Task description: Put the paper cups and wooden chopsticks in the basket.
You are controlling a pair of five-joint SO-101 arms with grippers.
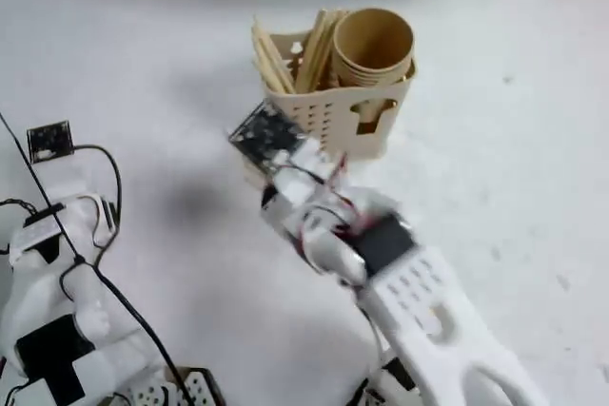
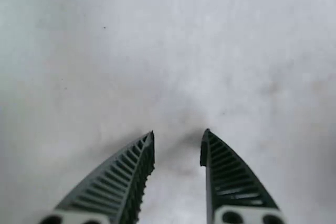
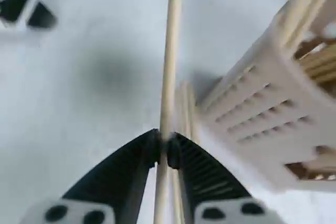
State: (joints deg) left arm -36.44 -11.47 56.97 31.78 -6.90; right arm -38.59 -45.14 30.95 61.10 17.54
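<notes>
Right gripper (image 3: pixel 165 149): closed tight on one wooden chopstick (image 3: pixel 169 61), which sticks out ahead of its tips.
Basket (image 3: pixel 262 108): just beside the right gripper, alongside the held chopstick.
Paper cups (image 1: pixel 373 43): stacked in the basket, beyond the right gripper.
Other chopsticks (image 1: pixel 284 56): some upright in the basket beside the cups, some lying on the table beside the basket.
Left gripper (image 2: pixel 177 142): partly open, holding nothing, above bare surface (image 2: pixel 157 35).

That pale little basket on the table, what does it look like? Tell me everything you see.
The basket looks like cream plastic, with rows of small holes and a cut-out handle in its wall. It stands upright on the white table, holding stacked paper cups and leaning wooden chopsticks. The right gripper grips one chopstick beside it.
</notes>
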